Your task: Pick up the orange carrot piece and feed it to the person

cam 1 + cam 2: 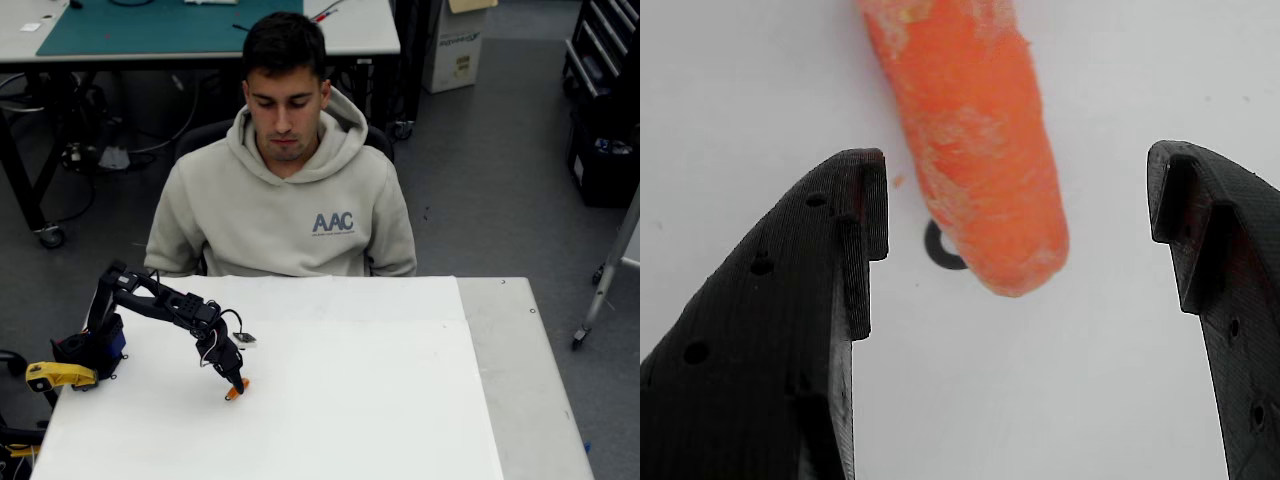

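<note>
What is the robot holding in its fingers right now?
Nothing yet. The gripper is open, with a finger on each side of the orange carrot piece, which lies on the white table, untouched.

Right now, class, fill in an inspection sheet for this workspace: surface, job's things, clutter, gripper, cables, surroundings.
Surface: white table, bare around the arm.
Job's things: orange carrot piece lies on the table, its rounded end between the fingers; person sits behind the table's far edge.
Clutter: nothing seen on the table; a small dark ring mark beside the carrot's tip.
Gripper: gripper open, one finger on each side of the carrot, not touching it.
Cables: thin wires along the arm.
Surroundings: grey floor; workbench with green mat behind the person.
</note>
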You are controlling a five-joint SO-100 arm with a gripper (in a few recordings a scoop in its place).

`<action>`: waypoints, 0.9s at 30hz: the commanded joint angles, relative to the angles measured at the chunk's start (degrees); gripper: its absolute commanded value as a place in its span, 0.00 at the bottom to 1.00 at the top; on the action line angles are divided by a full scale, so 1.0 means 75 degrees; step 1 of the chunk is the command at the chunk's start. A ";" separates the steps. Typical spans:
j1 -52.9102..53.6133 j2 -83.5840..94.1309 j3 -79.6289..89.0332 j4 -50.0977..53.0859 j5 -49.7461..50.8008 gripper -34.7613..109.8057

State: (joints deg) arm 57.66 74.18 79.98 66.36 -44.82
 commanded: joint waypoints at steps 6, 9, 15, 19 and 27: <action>0.0152 0.0246 -0.0316 0.0117 -0.0105 0.38; 0.0141 0.0246 0.0094 0.0023 -0.0117 0.38; 0.0176 0.0246 0.0855 0.0023 -0.0621 0.38; 0.0211 0.0246 0.0926 0.0023 -0.0656 0.38; 0.0211 0.0246 0.1078 0.0023 -0.0703 0.23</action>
State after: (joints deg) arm 58.54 74.44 87.54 65.39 -49.13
